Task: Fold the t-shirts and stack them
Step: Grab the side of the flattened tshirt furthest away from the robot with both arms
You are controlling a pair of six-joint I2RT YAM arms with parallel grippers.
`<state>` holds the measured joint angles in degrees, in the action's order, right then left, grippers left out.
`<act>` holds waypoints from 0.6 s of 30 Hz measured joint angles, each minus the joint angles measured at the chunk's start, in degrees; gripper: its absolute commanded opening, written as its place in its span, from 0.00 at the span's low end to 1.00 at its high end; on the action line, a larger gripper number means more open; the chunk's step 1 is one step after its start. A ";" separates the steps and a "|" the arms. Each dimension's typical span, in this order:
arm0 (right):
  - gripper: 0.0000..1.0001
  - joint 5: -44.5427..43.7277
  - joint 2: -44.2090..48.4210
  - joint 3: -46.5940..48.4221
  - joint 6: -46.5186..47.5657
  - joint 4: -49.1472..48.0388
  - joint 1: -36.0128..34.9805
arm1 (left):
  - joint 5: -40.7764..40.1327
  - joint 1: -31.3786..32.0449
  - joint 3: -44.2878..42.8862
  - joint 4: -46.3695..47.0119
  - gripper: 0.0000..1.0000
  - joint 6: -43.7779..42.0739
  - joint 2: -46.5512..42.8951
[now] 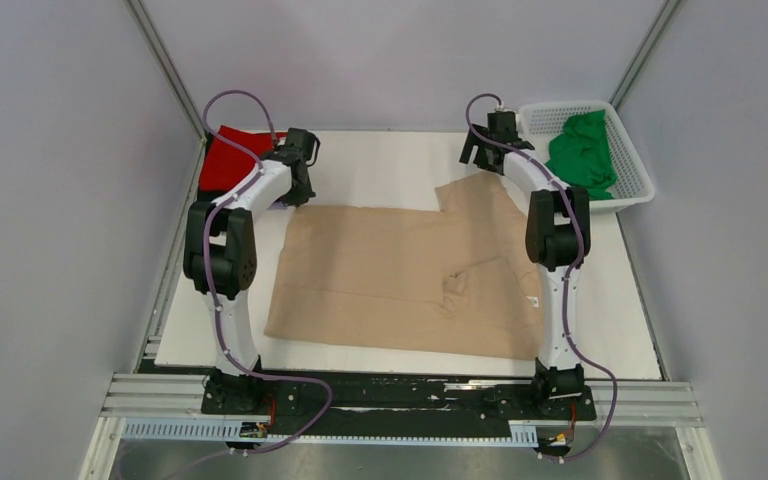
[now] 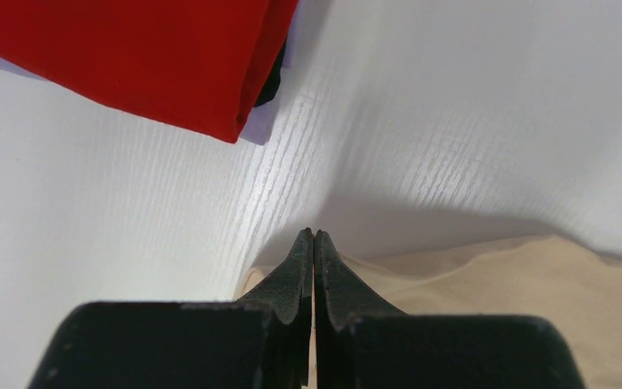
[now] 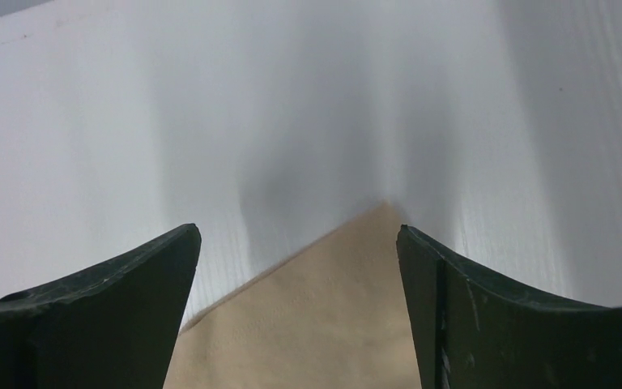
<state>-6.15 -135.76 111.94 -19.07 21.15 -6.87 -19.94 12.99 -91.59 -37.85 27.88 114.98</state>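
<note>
scene: white table (image 1: 380,165), arms reach from the near edge, one shirt laid out, others parked at the far corners
tan t-shirt (image 1: 380,270): spread mostly flat mid-table, long side running left-right; one sleeve sticks out toward the far right; a small bunched ridge sits right of centre
red t-shirt (image 1: 228,158): folded, far-left corner of the table, apart from the tan one
dark cloth (image 2: 271,81): only a sliver shows under the red shirt's edge in the left wrist view; can't tell what it is
green t-shirt (image 1: 582,152): crumpled inside the white basket (image 1: 545,118), on the table's far-right corner
left gripper (image 2: 313,235): at the tan shirt's far-left corner, near the red shirt; fingers pressed together with no gap; tan cloth shows on both sides just behind the tips; can't tell whether any cloth is pinched
right gripper (image 3: 297,231): far right, just left of the basket, over the tan sleeve; jaws spread wide, nothing held; the sleeve's pointed corner lies on the table between the two fingers, touching neither
right arm: crosses above the right part of the tan shirt
</note>
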 measured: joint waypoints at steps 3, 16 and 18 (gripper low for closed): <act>0.84 0.87 -2.93 3.48 1.11 0.24 0.00 | 0.83 0.00 1.05 0.13 0.00 0.07 -0.24; 0.52 -7.13 -3.30 1.49 5.31 0.87 -2.80 | 2.29 0.00 5.18 1.09 0.00 0.28 -5.09; 0.32 -9.35 -2.75 0.46 5.53 0.94 -3.41 | 2.73 0.00 6.16 1.51 0.00 0.33 -5.86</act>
<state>-15.51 -138.52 112.40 -13.54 22.09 -10.28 -17.21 12.99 -85.43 -36.34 28.21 109.12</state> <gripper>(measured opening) 0.557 0.006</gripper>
